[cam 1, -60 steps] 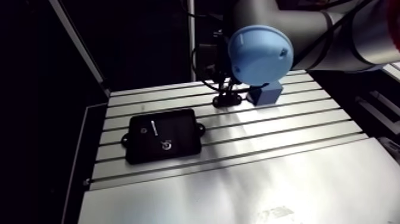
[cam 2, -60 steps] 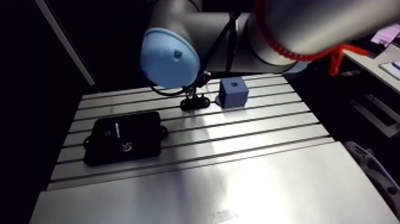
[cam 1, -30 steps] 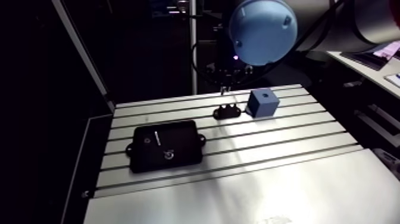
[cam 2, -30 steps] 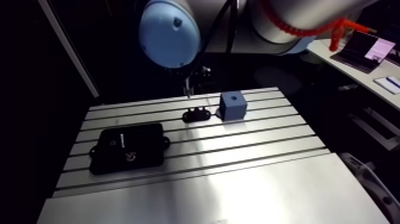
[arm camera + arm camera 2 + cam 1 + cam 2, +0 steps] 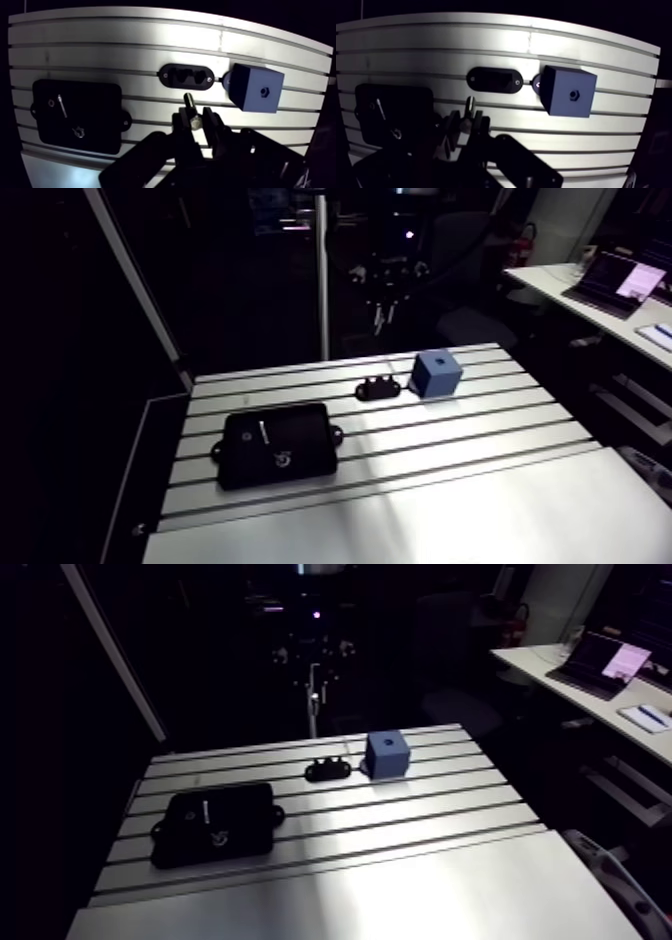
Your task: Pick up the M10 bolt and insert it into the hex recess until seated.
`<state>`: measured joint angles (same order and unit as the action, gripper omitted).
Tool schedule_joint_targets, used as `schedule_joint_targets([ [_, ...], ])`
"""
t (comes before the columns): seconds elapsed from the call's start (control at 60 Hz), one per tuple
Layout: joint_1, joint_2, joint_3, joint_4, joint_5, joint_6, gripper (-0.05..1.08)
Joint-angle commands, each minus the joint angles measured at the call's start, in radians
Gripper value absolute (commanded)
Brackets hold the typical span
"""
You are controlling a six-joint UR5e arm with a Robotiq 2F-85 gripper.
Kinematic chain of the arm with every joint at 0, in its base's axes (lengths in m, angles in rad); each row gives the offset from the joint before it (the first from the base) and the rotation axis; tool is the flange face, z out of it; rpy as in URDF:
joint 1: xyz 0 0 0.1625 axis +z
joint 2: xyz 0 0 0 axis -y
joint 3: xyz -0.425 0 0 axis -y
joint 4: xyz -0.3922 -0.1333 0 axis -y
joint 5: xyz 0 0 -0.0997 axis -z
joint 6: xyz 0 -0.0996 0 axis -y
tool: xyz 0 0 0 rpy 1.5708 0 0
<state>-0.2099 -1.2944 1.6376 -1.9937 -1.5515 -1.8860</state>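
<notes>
Grasping the M10 bolt between its two fingers, the gripper is the nearest thing in the wrist view. Its fingers stand only a narrow way apart, pressed against the bolt from both sides. The shank sticks out past the fingertips and points toward the bench. The bolt touches nothing but the gripper and hangs in the air above the slotted surface.

Beyond the bolt's tip, on the bench, lies a black oval holder with two dark hollows side by side. Just beside one end of it stands the blue cube. The small hex recess shows as a dark spot in the cube's upper face. Well apart from these two, off the holder's other end, lies a flat black box with small ears on its edges. A thin pale pin and a small ring-shaped piece rest on its top.

In the arm view the box is closest, and the holder and cube sit farther back, near the bench's far edge. The gripper hangs dark above and behind them, high off the surface, with the bolt a pale streak pointing downward.
</notes>
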Motion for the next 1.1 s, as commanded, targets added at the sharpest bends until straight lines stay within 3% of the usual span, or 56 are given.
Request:
schedule_joint_targets([
  [0.017, -0.011, 0.009, -0.101, 0.126, -0.015, -0.139, 0.7],
  [0.067, -0.011, 0.012, -0.11, 0.132, -0.018, -0.154, 0.7],
  [0.2, -0.031, 0.035, -0.151, 0.16, -0.064, -0.215, 0.71],
  [0.25, -0.032, 0.04, -0.157, 0.168, -0.074, -0.224, 0.71],
  [0.283, -0.035, 0.045, -0.168, 0.18, -0.093, -0.244, 0.71],
  [0.383, -0.037, 0.064, -0.182, 0.186, -0.113, -0.272, 0.71],
  [1.1, -0.072, 0.165, -0.28, 0.253, -0.115, -0.46, 0.73],
])
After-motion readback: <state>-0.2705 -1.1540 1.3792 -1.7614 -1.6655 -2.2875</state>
